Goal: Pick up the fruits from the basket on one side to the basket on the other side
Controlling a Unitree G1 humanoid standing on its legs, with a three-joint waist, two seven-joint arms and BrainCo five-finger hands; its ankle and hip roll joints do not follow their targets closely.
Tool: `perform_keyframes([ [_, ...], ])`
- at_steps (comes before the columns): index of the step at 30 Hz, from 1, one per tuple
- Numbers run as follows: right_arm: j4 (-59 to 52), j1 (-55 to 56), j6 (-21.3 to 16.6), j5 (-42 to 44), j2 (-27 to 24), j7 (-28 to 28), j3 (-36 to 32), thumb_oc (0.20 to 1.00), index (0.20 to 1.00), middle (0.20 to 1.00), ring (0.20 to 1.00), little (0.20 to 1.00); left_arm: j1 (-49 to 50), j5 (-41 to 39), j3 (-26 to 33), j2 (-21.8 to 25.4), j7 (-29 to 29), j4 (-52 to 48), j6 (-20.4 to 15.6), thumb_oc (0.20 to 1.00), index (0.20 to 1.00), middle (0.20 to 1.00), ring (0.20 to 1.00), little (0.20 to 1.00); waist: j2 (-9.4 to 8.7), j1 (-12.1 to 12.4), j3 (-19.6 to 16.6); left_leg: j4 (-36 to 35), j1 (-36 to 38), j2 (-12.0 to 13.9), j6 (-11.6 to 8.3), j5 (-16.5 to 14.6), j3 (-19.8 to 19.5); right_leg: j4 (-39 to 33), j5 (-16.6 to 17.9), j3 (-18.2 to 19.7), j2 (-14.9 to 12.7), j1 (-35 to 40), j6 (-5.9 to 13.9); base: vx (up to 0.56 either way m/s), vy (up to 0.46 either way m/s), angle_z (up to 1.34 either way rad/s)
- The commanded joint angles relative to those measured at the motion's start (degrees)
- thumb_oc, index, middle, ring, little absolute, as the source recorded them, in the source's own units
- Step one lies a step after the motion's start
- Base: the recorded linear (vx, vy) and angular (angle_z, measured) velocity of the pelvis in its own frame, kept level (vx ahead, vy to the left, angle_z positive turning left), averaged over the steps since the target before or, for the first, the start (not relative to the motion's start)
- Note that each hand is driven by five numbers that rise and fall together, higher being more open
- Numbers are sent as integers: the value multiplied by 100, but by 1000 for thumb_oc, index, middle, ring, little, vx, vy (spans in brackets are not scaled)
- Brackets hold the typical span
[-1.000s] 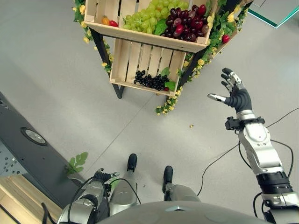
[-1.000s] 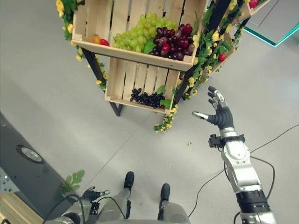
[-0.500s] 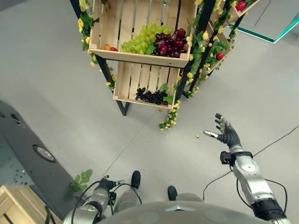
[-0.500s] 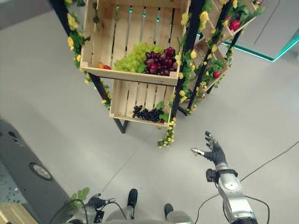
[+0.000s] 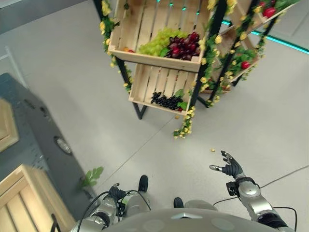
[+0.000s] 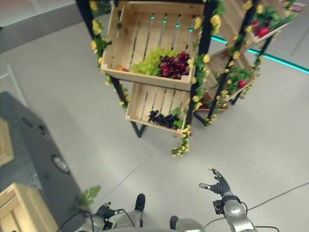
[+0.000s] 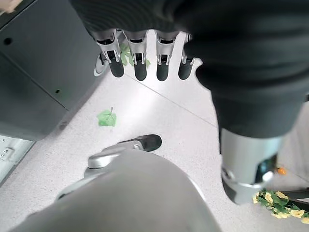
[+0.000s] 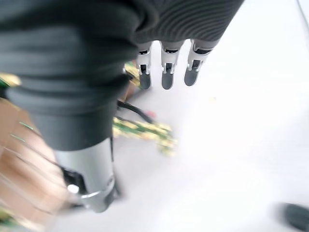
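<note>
Fingers [image 5: 227, 155] well apart from grapes [image 5: 170, 43]

No readable text, label, number or sign on any crate, shelf or floor.

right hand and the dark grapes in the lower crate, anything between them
Mostly bare grey floor. Between the right hand and the dark grapes hangs a yellow flower garland; a small yellow bit lies there, left eye view.

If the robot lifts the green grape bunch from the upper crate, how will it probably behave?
The green grape bunch looks like many small round berries, so it probably hangs loosely instead of staying stiff. It lies against the red grapes, which may shift too. Single berries could perhaps detach and roll; the slatted upper crate has gaps.
</note>
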Motion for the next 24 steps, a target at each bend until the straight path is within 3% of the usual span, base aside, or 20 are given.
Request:
perform_keyframes([
  [1, 385, -530, -135, -378, 57, -193, 101, 1000, 1000, 1000, 1000, 1000, -118, -125, 119, -47, 8, 70, -58, 1000, 1000, 1000, 1000, 1000, -385, 61, 186, 58, -81, 107, 530, -597, 900, -1131, 265, 364, -264, 94, 810, -187, -81, 43],
  [6, 1307, -772, -27, -374, 268, -109, 221, 1000, 1000, 1000, 1000, 1000, 27, -353, 286, -26, -22, 167, -82, 1000, 1000, 1000, 1000, 1000, -413, 141, 153, 575, 61, -20, 612, -889, 747, -1131, 396, 20, -407, -22, 845, -176, -22, 70],
  [7, 1461, -815, -9, -335, 321, -87, 222, 1000, 1000, 1000, 1000, 1000, 55, -473, 383, -23, -44, 200, -92, 1000, 1000, 1000, 1000, 1000, -458, 148, 148, 823, 172, -76, 645, -1130, 771, -1131, 413, -116, -498, -21, 866, -107, -27, 67],
  [11, 1813, -965, 31, -267, 463, -67, 224, 1000, 1000, 1000, 1000, 1000, 34, -468, 414, -29, -102, 247, -81, 1000, 1000, 1000, 1000, 1000, -514, 96, 50, 1114, 705, -111, 712, -1760, 1058, -1131, 447, -667, -715, -101, 896, -137, -3, 94],
  [12, 1893, -990, 47, -285, 474, -52, 226, 1000, 1000, 1000, 1000, 1000, 24, -439, 404, -26, -115, 259, -79, 1000, 1000, 1000, 1000, 1000, -533, 83, 13, 1110, 779, -102, 710, -1792, 1152, -1131, 465, -807, -780, -144, 906, -166, 57, 125],
  [13, 2031, -1015, 71, -313, 504, -55, 198, 1000, 1000, 1000, 1000, 1000, 29, -383, 386, -23, -154, 272, -67, 1000, 1000, 1000, 1000, 1000, -497, 31, -62, 973, 1037, 18, 681, -1877, 1376, -1111, 448, -1141, -851, -153, 930, -132, 91, 117],
  [16, 2182, -1016, 102, -269, 557, -69, 126, 1000, 1000, 1000, 1000, 1000, 42, -347, 375, -42, -188, 298, -37, 1000, 1000, 1000, 1000, 1000, -417, 0, -128, 615, 1221, 161, 610, -1775, 1718, -1077, 407, -1479, -878, -84, 946, -36, 95, 105],
  [17, 2288, -1004, 124, -170, 616, -100, -7, 1000, 1000, 1000, 1000, 1000, 30, -309, 361, -72, -212, 344, 0, 1000, 1000, 1000, 1000, 1000, -364, -3, -213, 248, 1291, 237, 562, -1654, 2064, -1040, 411, -1791, -972, -47, 978, -6, 113, 94],
  [19, 2344, -970, 130, -72, 663, -120, -118, 1000, 1000, 1000, 1000, 1000, 30, -356, 406, -81, -211, 380, 28, 1000, 1000, 1000, 1000, 1000, -346, -8, -246, -19, 1348, 238, 565, -1543, 2308, -1006, 444, -2082, -1093, -10, 1015, -9, 122, 111],
  [24, 2565, -1113, 172, -17, 845, -135, -114, 1000, 1000, 1000, 1000, 1000, 91, -454, 537, -21, -203, 489, 62, 1000, 1000, 1000, 1000, 1000, -510, 142, -295, 2, 1353, 88, 708, -1589, 2285, -931, 495, -2214, -1265, 134, 1094, 84, 105, 82],
])
